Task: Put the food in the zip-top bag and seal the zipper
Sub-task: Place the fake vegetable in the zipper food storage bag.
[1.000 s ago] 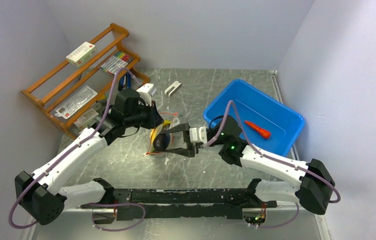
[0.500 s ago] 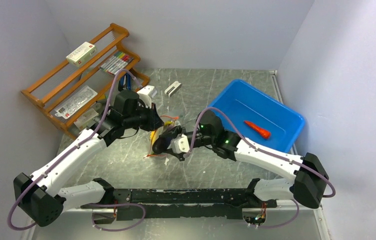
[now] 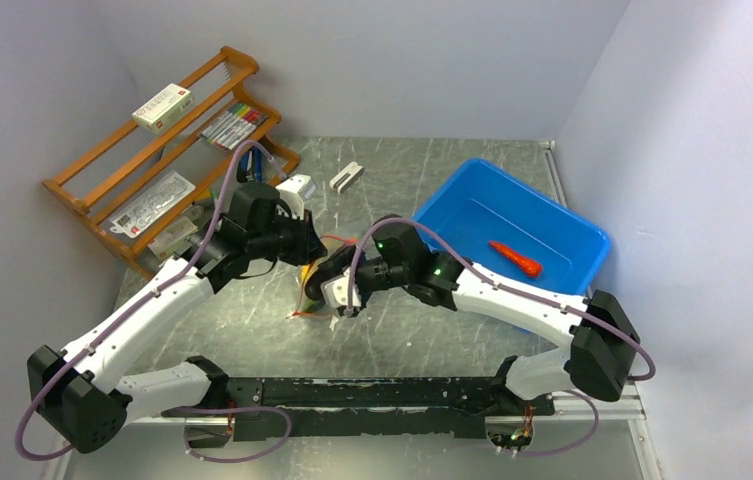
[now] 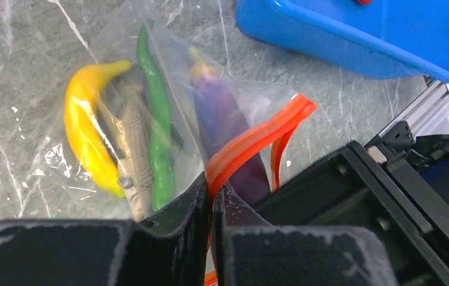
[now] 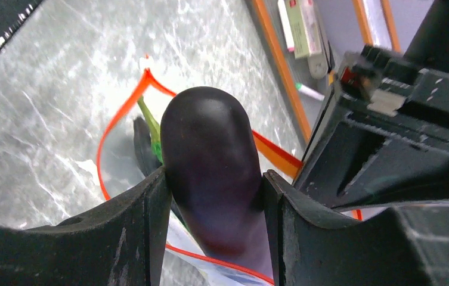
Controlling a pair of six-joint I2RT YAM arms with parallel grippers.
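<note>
Since a sec ago the right gripper (image 3: 335, 290) has been swinging in closer to the left gripper (image 4: 211, 186). It is now poking the fat dark purple toy eggplant (image 5: 210, 155) into the mouth of the clear crinkly plastic bag (image 4: 180, 119). Its 2 fingers are squeezing the eggplant from both sides.

The left gripper is pinching the thin red-orange zipper strip (image 4: 251, 140) tight & holding the mouth up. The yellow banana-like piece (image 4: 84, 131), long green pod (image 4: 157, 119) and silver-grey fish (image 4: 137, 149) are lying inside the bag. The red-orange toy chili (image 3: 515, 259) is sitting in the blue plastic bin (image 3: 552, 230), well apart from the bag.

Trouble that may be coming: the mouth is looking tight for such a fat eggplant, so it may be snagging the strip & tugging it out of the pinch. The 2 grippers are working v. close together, so they may be bumping.
</note>
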